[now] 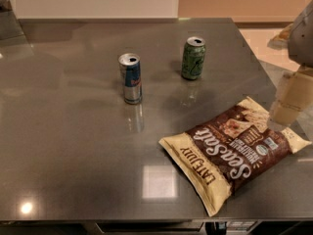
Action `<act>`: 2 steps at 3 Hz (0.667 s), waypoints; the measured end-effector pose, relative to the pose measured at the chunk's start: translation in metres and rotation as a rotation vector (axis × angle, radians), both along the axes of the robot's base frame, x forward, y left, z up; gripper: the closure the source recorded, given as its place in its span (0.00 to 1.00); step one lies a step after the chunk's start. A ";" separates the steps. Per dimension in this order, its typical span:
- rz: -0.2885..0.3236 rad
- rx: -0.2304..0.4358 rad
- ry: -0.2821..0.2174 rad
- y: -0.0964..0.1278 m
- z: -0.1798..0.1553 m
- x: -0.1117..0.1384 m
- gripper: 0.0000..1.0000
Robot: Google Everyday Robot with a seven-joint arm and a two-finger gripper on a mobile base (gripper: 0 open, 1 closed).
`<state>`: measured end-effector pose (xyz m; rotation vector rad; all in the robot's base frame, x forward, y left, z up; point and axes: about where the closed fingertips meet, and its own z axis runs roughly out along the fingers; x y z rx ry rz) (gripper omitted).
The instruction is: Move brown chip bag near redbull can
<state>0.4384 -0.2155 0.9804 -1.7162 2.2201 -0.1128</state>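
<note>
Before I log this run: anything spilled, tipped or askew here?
Nothing spilled or damaged. The redbull can and green can stand upright. The brown chip bag lies flat, skewed diagonally near the table's front edge; the gripper is at its far right end.

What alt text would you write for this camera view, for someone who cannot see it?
A large brown chip bag lettered "Sea Salt" lies flat at the near right of a gray table, with the robot's gripper at the bag's far right corner. Farther back stand a redbull can and, to its right, a green can, both apart from the bag.
</note>
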 end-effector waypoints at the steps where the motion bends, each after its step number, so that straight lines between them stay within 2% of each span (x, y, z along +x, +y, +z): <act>1: 0.000 0.000 0.000 0.000 0.000 0.000 0.00; 2: 0.068 -0.014 0.018 0.005 -0.012 -0.002 0.00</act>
